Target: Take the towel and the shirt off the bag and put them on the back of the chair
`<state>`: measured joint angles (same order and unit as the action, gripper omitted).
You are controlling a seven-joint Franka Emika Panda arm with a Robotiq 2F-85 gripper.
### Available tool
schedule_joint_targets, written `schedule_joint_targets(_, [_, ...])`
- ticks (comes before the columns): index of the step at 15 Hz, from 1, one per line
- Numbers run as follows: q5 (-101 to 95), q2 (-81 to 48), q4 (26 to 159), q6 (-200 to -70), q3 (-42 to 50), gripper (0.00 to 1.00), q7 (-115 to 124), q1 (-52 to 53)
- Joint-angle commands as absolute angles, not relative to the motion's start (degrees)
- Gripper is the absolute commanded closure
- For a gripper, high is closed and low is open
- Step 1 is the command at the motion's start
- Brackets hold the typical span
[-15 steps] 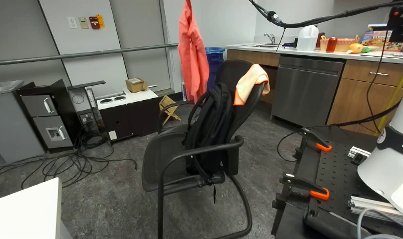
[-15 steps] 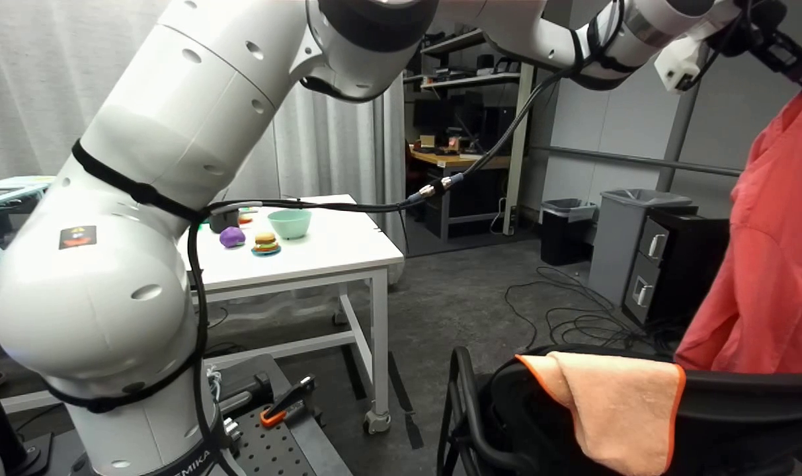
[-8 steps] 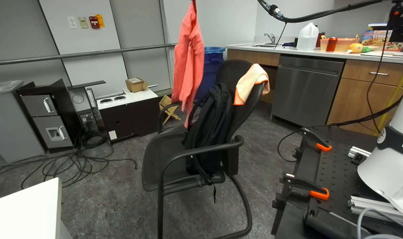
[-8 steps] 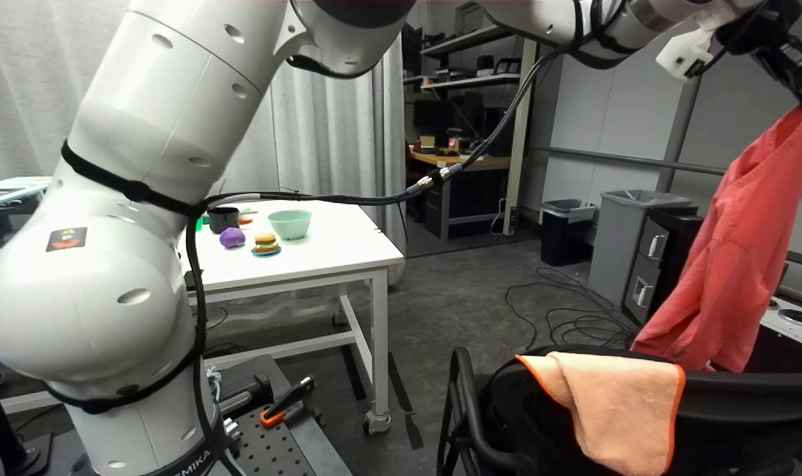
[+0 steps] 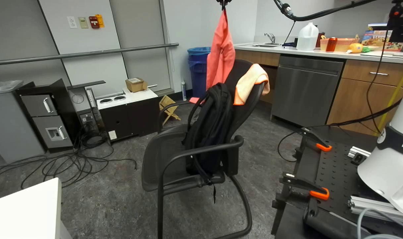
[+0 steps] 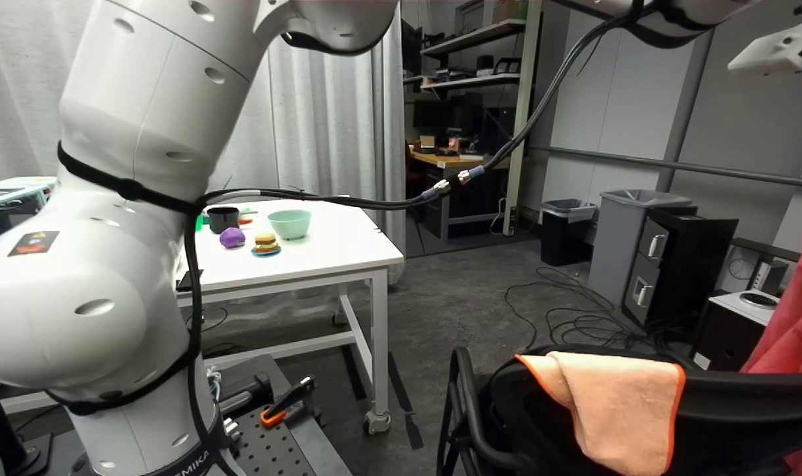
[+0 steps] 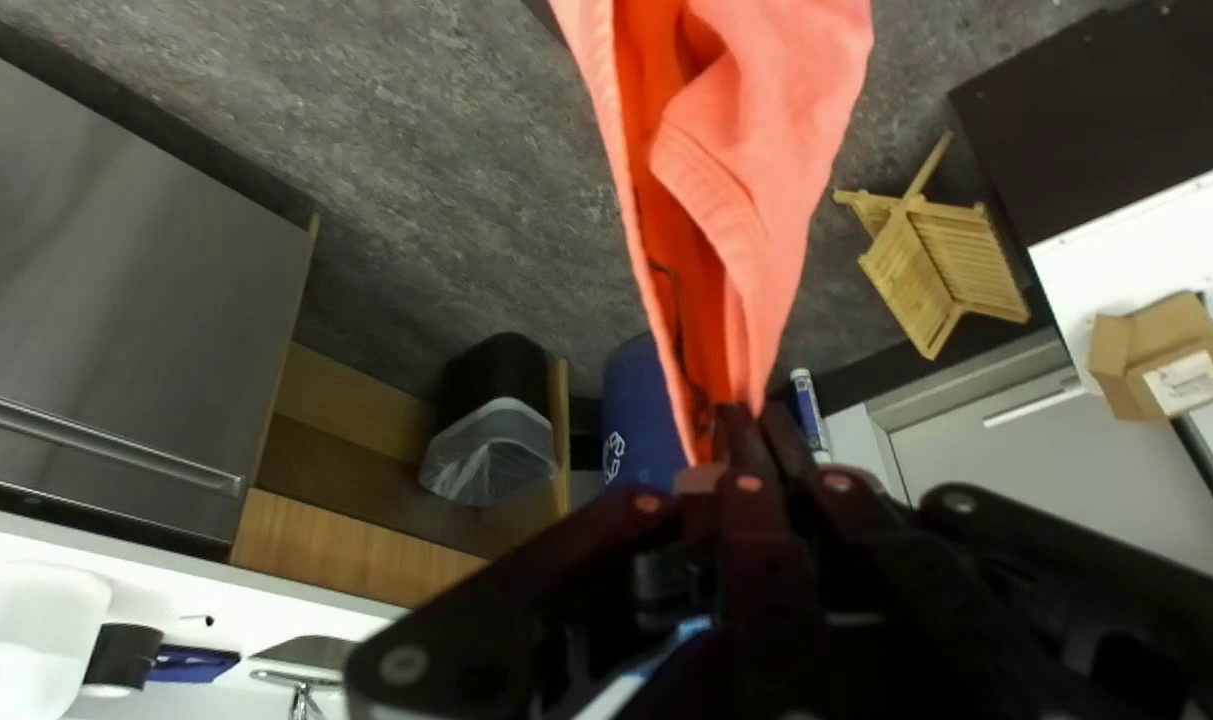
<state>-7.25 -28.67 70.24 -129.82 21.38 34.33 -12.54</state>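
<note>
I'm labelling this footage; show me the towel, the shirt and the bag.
Towel (image 6: 622, 410): in an exterior view, its hanging flap.
Shirt (image 7: 766, 180): wrist view, middle of the gathered cloth.
Bag (image 5: 208, 129): in an exterior view, main body.

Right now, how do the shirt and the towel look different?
The shirt is coral red, the towel pale peach with orange edging. The shirt hangs pinched in the gripper, while the towel drapes over the chair back. The shirt looks longer than the towel. Both are cloth.

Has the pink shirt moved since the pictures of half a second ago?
Yes, to the right in an exterior view: before, the shirt hid the left part of the blue bin; now it hides the right part.
</note>
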Motion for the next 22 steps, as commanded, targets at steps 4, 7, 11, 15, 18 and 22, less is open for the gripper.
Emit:
schedule_joint_targets(4, [1.9, -20.6, 78.0, -121.5, 17.6, 0.99, 16.9, -17.1])
schedule_joint_targets(7, [4.4, -18.7, 77.7, -117.2, 17.8, 0.99, 13.4, -17.4])
schedule_joint_targets(11, [3.1, -18.5, 76.2, -112.8, 19.6, 0.99, 11.4, -18.0])
schedule_joint_targets(15, [2.7, -20.1, 74.8, -113.7, 21.6, 0.99, 11.6, -20.1])
schedule_joint_targets(18, [2.1, -21.5, 73.4, -114.2, 23.3, 0.99, 12.2, -22.1])
schedule_joint_targets(22, [0.1, -23.8, 72.2, -116.7, 26.2, 0.99, 14.1, -24.0])
